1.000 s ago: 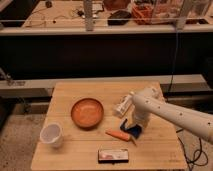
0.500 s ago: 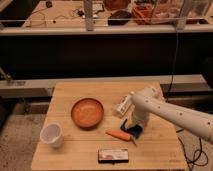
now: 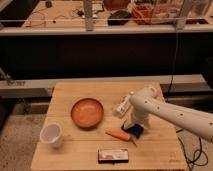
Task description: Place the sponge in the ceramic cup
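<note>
The ceramic cup [image 3: 51, 134] is small and white and stands upright near the table's front left corner. The sponge [image 3: 135, 130], a dark blue block, lies right of centre on the wooden table [image 3: 150, 155]. My white arm reaches in from the right, and its gripper [image 3: 130, 123] points down directly over the sponge, touching or almost touching its top. The cup is far to the left of the gripper, beyond the bowl.
A shallow orange-brown bowl [image 3: 87, 112] sits between cup and sponge. An orange carrot-like item [image 3: 118, 134] lies just left of the sponge. A white packet [image 3: 121, 105] lies behind the gripper. A flat rectangular bar [image 3: 113, 155] rests near the front edge.
</note>
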Robot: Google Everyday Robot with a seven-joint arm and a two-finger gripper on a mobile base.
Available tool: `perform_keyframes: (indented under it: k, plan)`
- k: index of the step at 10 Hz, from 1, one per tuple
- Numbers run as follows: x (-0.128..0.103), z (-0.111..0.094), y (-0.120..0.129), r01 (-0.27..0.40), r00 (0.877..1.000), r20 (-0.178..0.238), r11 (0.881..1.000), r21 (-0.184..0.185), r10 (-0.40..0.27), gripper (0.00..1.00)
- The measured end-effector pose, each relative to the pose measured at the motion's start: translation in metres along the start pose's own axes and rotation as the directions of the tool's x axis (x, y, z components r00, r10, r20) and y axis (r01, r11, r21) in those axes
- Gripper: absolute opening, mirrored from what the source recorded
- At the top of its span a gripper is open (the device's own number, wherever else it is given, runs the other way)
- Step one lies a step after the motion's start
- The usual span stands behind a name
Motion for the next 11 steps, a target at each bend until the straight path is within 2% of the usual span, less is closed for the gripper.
perform_keyframes:
  k: [3, 4, 7, 11]
  plan:
    - [-0.011, -0.048, -0.013, 0.0, 1.0, -0.021, 1.0, -0.009, 0.0, 0.8]
    - [-0.013, -0.055, -0.015, 0.0, 1.0, -0.025, 1.0, -0.011, -0.001, 0.8]
    - [-0.014, -0.051, -0.014, -0.003, 1.0, -0.015, 1.0, -0.011, 0.003, 0.8]
    - [-0.01, -0.035, -0.003, 0.045, 0.999, -0.006, 0.999, 0.004, -0.045, 0.8]
